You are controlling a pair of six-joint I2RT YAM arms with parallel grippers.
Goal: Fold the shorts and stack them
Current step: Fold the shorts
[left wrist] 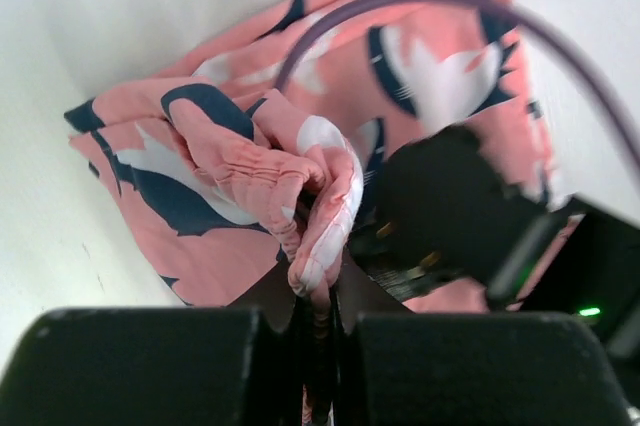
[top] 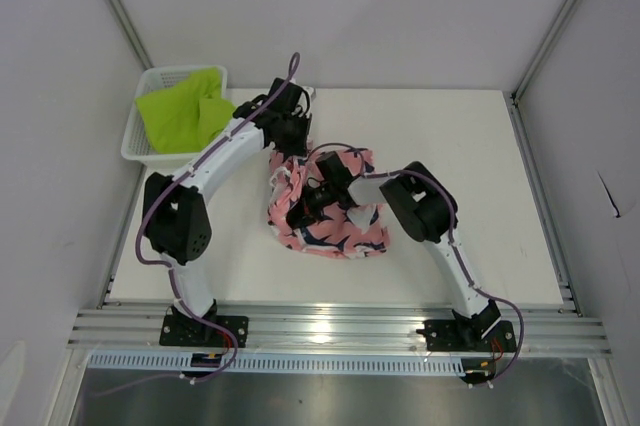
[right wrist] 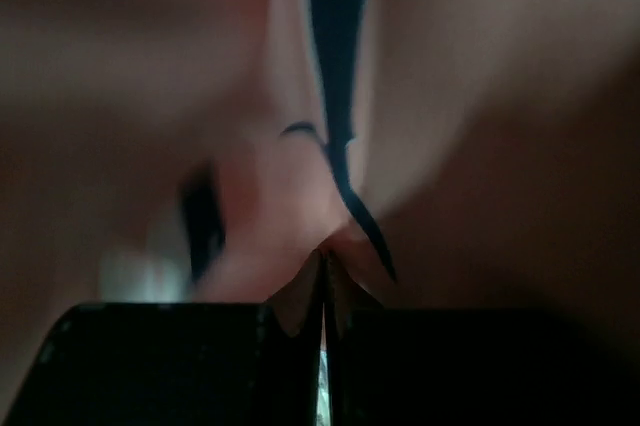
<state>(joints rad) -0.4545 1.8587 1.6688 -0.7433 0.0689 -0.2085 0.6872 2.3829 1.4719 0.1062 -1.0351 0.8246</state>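
The coral-pink shorts (top: 335, 221) with navy and white print lie crumpled mid-table. My left gripper (top: 291, 146) is at their far-left edge; in the left wrist view it (left wrist: 320, 301) is shut on a bunched fold of the pink shorts (left wrist: 240, 156). My right gripper (top: 303, 211) is at the left part of the shorts; in the right wrist view it (right wrist: 325, 268) is shut, with blurred pink cloth (right wrist: 290, 196) gathered at its tips. The lime-green shorts (top: 182, 109) lie in the white mesh basket (top: 133, 146) at the far left.
The right arm's black wrist (left wrist: 450, 206) and a purple cable (left wrist: 400, 1) sit just beyond the left gripper. The white table (top: 450, 136) is bordered by grey walls and an aluminium rail (top: 340, 326) along the near edge.
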